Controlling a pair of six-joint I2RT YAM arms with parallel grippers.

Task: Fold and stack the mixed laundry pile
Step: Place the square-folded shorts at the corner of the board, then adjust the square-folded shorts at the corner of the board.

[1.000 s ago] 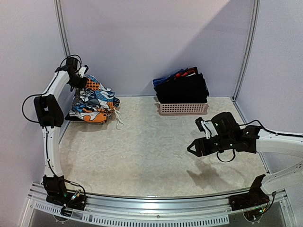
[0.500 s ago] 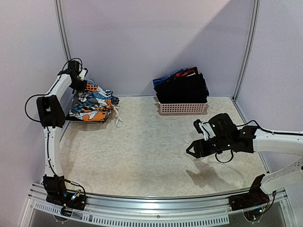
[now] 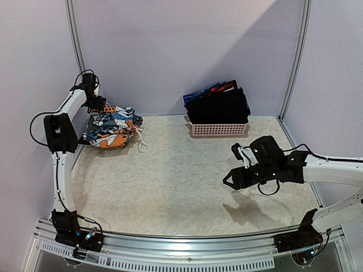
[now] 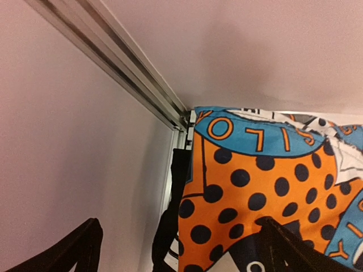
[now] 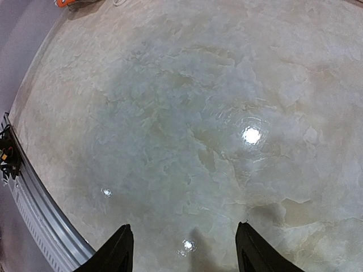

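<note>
The graphic-print garment (image 3: 113, 127), blue, orange, white and black, lies bunched in the far left corner of the table. My left gripper (image 3: 100, 105) hovers at its back edge by the wall, open. In the left wrist view the orange dotted cloth (image 4: 255, 187) lies below the spread fingers of the left gripper (image 4: 178, 226), with a black cloth edge (image 4: 170, 215) beside it. More of the mixed laundry pile, black garments (image 3: 218, 105) with blue and red bits (image 3: 211, 89), fills the pink basket (image 3: 218, 130). My right gripper (image 3: 229, 180) hangs open and empty over bare table (image 5: 182, 228).
A white drawstring (image 3: 140, 144) trails from the print garment onto the table. Purple walls close in the left, back and right; a metal post (image 4: 113, 62) runs down the left corner. A metal rail (image 3: 181, 249) runs along the near edge.
My left gripper opened and let go of the print garment, which settled lower onto the table. The right gripper stayed still.
</note>
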